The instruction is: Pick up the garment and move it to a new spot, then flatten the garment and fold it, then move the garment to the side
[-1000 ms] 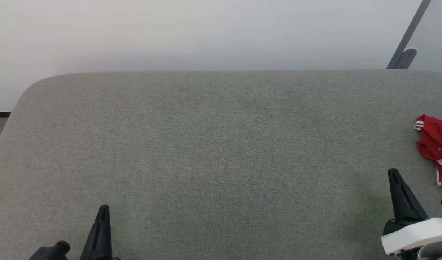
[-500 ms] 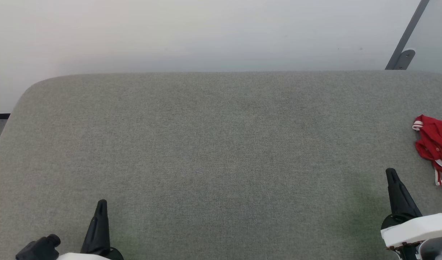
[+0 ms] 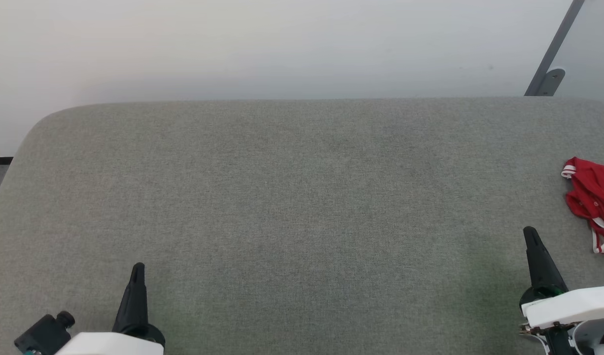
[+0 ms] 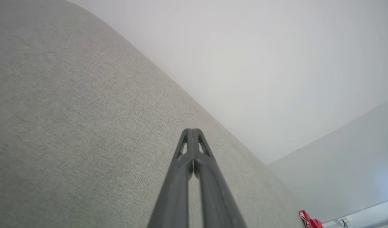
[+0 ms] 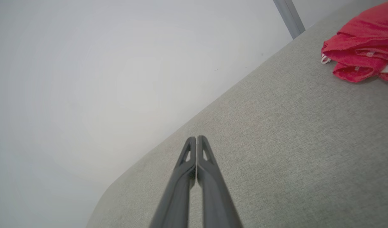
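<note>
Rightward, the crumpled red garment [image 3: 590, 195] lies on the grey surface [image 3: 302, 197]; left gripper [image 3: 138, 267] and right gripper [image 3: 528, 230] closed, empty; lettering unreadable.

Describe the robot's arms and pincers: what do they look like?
The left gripper and right gripper each have two long, dark fingers tapering to points, with triangular cut-outs near the tips. Behind them sit white wrist shells; a black knob juts beside the left.

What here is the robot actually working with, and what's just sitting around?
Part of the job:
- red garment, bunched at the right side of the grey fabric surface
- left claw and right claw, both shut, holding nothing

Just there:
- white wall
- grey metal post, far right
</note>
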Available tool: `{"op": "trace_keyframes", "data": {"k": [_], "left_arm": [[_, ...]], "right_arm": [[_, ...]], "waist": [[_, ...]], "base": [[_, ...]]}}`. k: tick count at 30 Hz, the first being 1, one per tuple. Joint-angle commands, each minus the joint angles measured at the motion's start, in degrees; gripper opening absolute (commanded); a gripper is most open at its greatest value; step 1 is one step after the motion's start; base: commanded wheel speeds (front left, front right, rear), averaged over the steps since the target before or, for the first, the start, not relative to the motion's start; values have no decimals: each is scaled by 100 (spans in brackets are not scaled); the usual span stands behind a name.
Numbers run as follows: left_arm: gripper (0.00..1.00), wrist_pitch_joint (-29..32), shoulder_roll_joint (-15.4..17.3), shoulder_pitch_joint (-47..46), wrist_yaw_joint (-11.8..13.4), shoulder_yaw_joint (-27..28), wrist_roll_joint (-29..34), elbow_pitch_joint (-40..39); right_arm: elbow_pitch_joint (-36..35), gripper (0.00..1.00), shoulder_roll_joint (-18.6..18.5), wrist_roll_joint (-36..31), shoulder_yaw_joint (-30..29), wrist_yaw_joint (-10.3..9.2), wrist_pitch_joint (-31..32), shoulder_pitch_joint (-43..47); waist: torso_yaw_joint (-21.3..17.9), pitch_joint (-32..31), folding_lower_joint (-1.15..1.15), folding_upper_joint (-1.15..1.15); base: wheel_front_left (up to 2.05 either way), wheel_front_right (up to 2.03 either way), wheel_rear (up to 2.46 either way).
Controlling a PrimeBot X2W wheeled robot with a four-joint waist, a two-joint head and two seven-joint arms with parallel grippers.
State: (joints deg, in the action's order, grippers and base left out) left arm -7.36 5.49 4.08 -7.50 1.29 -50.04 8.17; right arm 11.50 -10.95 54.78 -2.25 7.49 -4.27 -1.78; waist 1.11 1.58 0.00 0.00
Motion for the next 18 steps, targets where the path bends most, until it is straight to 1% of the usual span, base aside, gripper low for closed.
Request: {"op": "trace_keyframes", "data": {"k": [1, 18], "left_arm": [[0, 31, 33, -148, 1, 30, -142, -50], [0, 334, 6, -380, 1, 90, -1279, 107]], "right_arm": [[-45, 0, -8, 126, -48, 0, 41, -133], [34, 0, 206, 1079, -146, 0, 315, -223]], "waist": [[-1, -1, 0, 0], [-22, -28, 0, 0]], "base": [[0, 0, 0], [0, 0, 0]]}}
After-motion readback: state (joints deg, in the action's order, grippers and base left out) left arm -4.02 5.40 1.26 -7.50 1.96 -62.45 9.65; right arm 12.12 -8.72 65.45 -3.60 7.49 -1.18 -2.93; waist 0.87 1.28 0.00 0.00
